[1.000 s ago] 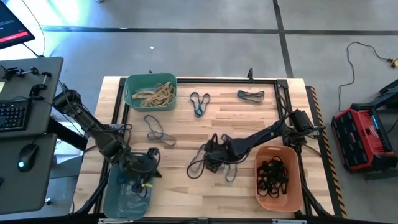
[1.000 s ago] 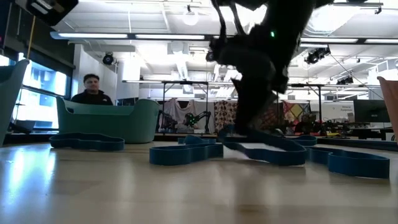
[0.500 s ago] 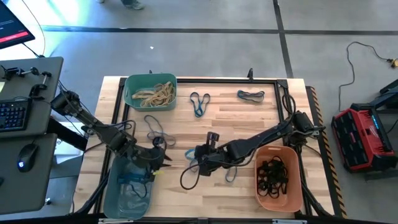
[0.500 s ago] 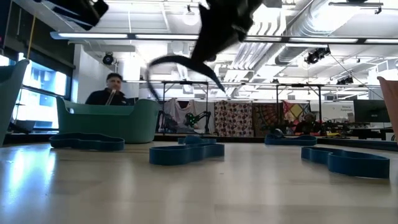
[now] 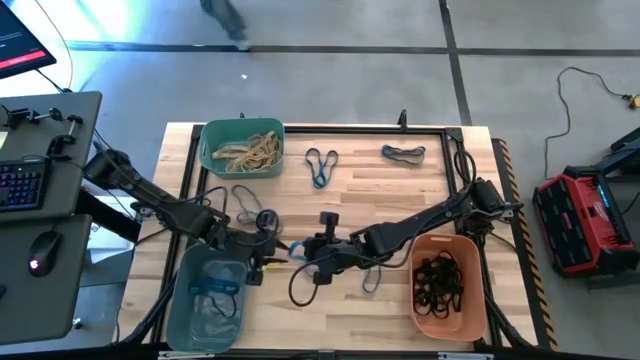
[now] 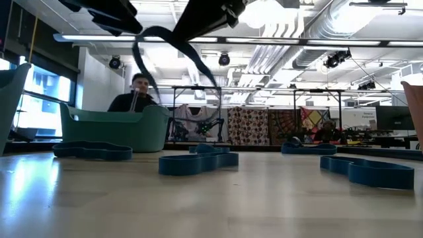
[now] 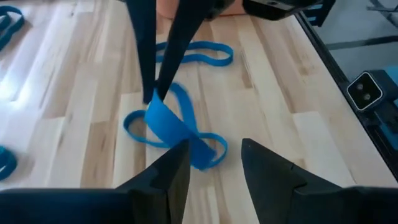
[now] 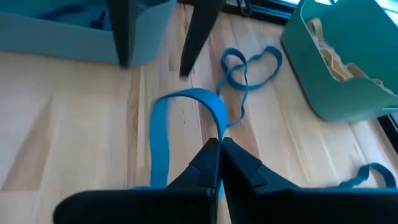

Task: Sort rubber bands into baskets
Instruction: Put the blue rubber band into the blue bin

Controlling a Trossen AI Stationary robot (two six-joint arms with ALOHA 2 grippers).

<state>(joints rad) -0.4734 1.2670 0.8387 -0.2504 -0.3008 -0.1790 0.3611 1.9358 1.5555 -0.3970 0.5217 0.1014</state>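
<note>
A blue band (image 8: 186,124) is now lifted by the closed right hand (image 5: 300,252); the left hand (image 5: 262,245), at nine o'clock, is opened for handover.

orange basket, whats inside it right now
The orange basket holds a tangled heap of black rubber bands, seen from above. They cover most of its floor, so whether anything lies under them cannot be seen. No gripper is over it.

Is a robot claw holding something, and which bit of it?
Yes. The right claw pinches a blue rubber band at one end of its loop. The left claw holds nothing.
</note>
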